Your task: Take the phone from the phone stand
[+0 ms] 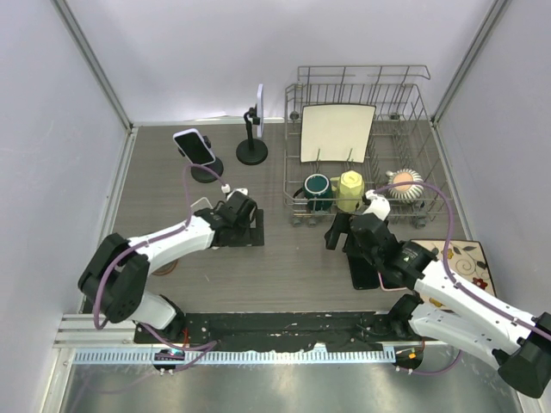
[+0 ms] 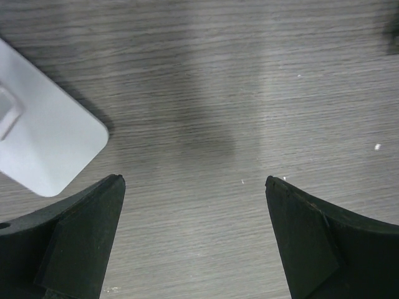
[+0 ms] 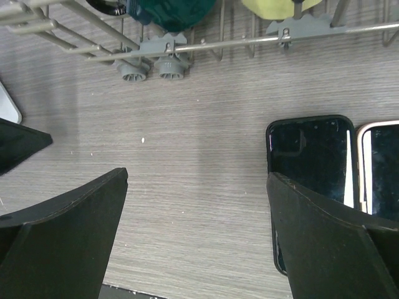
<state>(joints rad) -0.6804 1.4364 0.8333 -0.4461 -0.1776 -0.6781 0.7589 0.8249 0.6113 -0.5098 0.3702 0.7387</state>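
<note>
Right, both sets of my fingers are spread wide over the table, nothing between them. The phone sits tilted on its phone stand at the far left, beyond my left gripper and well apart from my right gripper.

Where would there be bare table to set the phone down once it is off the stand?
The widest bare wood lies between the left tool and the right tool, in front of the dish rack. A smaller strip runs left of the phone stand, by the wall. The right is crowded: flat phones, patterned mat.
</note>
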